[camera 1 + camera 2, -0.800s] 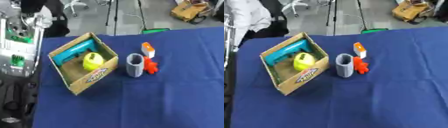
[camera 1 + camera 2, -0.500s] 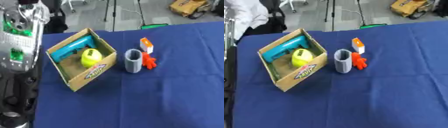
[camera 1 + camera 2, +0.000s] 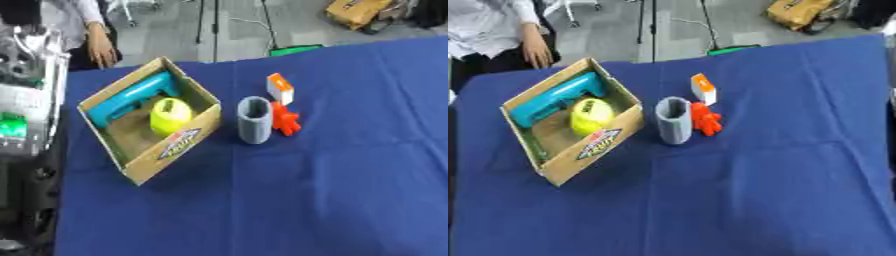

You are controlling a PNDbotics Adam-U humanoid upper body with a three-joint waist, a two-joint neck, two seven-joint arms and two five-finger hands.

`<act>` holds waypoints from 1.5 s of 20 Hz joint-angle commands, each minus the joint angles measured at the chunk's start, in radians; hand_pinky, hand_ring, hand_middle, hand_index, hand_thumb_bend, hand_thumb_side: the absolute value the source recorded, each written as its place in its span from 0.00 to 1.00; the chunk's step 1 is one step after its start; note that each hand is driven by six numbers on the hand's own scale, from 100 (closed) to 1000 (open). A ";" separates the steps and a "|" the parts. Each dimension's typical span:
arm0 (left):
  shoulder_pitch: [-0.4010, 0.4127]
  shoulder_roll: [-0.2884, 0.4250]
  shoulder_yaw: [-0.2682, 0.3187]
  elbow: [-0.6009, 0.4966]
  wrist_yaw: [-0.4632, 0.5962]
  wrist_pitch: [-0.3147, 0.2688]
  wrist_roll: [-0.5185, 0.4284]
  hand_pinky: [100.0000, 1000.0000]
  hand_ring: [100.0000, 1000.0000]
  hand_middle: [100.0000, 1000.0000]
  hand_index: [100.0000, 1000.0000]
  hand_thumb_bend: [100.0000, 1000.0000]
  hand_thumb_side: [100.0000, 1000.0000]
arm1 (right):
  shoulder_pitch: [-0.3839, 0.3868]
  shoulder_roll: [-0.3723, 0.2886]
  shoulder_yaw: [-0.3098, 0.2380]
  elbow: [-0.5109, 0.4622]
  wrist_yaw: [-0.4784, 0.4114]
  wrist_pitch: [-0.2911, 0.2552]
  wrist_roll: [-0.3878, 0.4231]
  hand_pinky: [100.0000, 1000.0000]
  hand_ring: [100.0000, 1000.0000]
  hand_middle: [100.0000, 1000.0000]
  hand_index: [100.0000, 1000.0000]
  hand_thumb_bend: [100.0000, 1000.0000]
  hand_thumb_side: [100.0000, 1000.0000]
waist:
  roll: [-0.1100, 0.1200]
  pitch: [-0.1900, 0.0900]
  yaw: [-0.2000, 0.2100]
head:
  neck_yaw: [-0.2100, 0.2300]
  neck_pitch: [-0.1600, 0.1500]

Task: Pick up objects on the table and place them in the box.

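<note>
The cardboard box (image 3: 149,131) sits open-topped on the left part of the bench (image 3: 332,190), which is covered in blue cloth. The box is turned at an angle, one corner toward the robot, so its opening is reachable from the right, where the loose items lie. Two items are already inside: a teal tool-shaped object (image 3: 131,98) lying along the far wall and a yellow-green ball-like object (image 3: 170,115) resting just beside it on the box floor.

Three items remain on the bench, just right of the box and grouped closely:
- a grey cylinder (image 3: 255,120), upright, open end up, nearest the box;
- a small orange figure (image 3: 284,120), touching or nearly touching the cylinder's right side;
- a small white and orange carton (image 3: 280,88), just behind the figure.

A printed label (image 3: 598,143) with red and blue areas shows on the box's near wall; its lettering is probably a brand name but cannot be read.

The state of the hands cannot be told from either view. Judgement: the task is partly complete.
</note>
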 commanded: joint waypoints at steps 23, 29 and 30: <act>0.257 -0.004 0.079 -0.009 0.034 -0.015 0.234 0.99 0.92 0.94 0.98 0.00 1.00 | -0.225 -0.074 0.121 0.247 0.445 0.235 0.924 0.86 0.88 0.86 0.90 0.00 0.69 | -0.023 -0.007 0.028 | 0.023 -0.036; 0.258 -0.014 0.073 -0.009 0.039 -0.019 0.224 0.99 0.93 0.94 0.97 0.00 1.00 | -0.283 -0.025 0.161 0.389 0.486 0.227 0.942 0.85 0.88 0.87 0.90 0.00 0.69 | -0.026 -0.012 0.039 | 0.012 -0.037; 0.258 -0.015 0.072 -0.009 0.040 -0.020 0.223 0.99 0.92 0.94 0.97 0.00 1.00 | -0.292 -0.015 0.166 0.419 0.492 0.226 0.944 0.86 0.88 0.87 0.90 0.00 0.69 | -0.027 -0.012 0.041 | 0.008 -0.039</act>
